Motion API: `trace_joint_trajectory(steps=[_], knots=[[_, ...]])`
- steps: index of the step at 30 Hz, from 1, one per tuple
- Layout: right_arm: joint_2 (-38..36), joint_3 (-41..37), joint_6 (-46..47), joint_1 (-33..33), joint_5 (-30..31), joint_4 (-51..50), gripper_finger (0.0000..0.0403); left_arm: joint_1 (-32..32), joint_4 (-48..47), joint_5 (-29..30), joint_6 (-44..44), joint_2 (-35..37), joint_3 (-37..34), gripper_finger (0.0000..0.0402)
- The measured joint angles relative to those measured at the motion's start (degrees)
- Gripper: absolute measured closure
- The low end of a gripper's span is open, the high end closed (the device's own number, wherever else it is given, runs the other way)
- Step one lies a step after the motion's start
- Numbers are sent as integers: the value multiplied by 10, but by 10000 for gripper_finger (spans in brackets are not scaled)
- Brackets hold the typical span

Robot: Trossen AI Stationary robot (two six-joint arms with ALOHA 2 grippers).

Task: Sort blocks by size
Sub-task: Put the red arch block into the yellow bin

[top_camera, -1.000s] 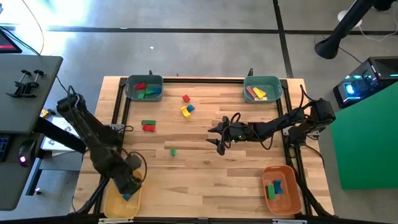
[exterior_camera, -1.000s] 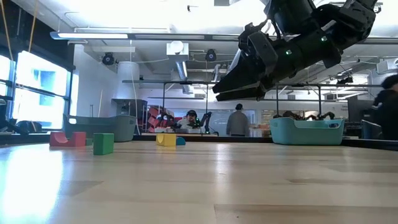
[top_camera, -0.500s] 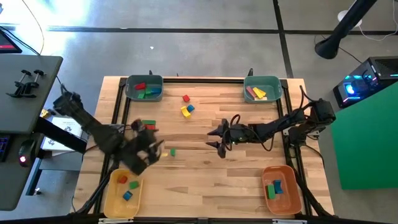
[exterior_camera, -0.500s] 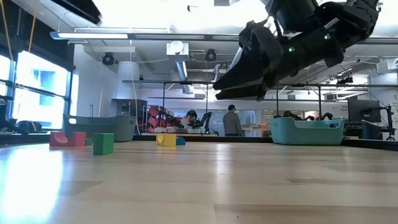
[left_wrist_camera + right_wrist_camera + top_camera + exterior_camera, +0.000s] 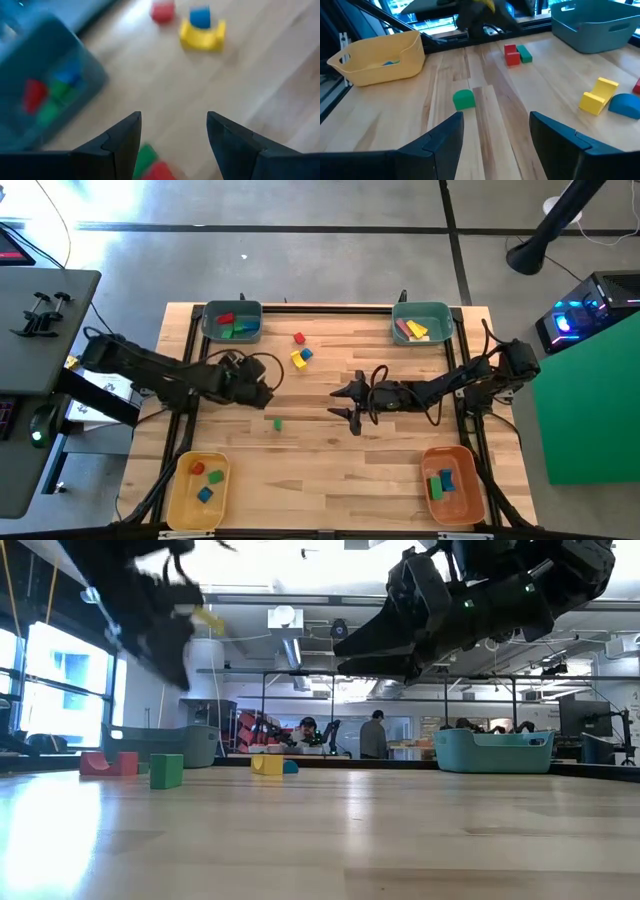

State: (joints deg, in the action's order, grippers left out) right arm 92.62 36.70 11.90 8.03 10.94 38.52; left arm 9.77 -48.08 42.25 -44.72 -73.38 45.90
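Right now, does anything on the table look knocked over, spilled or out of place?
Nothing stands out. Loose blocks, like the green cube and the yellow arch, sit flat on the table; the yellow bin and the others stand upright.

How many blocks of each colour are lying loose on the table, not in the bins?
Red blocks: 2
Green blocks: 2
Yellow block: 1
Blue block: 1
Total: 6
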Motion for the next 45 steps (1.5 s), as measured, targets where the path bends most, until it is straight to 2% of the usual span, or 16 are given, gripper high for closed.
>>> trace_joint_trajectory(steps=[2,5,8,14,18,21,23,26,30,32,35,39,41,45], knots=[[0,0,4,0,0,0,181,-21,40,-45,12,0,-27,192],[0,0,14,0,0,0,181,-37,41,-61,17,0,-53,192],[0,0,23,0,0,-1,181,-48,-12,-42,10,0,-57,192],[0,0,28,0,8,-1,181,-84,-119,-44,-49,2,-53,192],[0,0,28,0,20,-1,181,-112,-158,21,-87,2,-53,193],[0,0,28,-2,33,5,181,-128,-149,97,-98,10,-51,193],[0,0,20,-7,37,26,181,-142,-144,117,-82,19,-33,193],[0,0,-18,-22,39,64,181,-161,-132,119,-16,35,2,193],[0,0,-83,-50,39,100,181,-179,-49,107,126,56,38,193],[0,0,-103,-69,39,102,181,-189,26,73,214,65,45,193],[0,0,-107,-97,39,101,181,-206,145,-8,341,73,45,193],[0,0,-106,-134,38,97,181,-232,258,-103,450,73,45,193],[0,0,-109,-151,38,97,181,-245,298,-127,495,73,45,193],[0,0,-119,-187,37,97,181,-265,363,-132,557,73,45,193]])
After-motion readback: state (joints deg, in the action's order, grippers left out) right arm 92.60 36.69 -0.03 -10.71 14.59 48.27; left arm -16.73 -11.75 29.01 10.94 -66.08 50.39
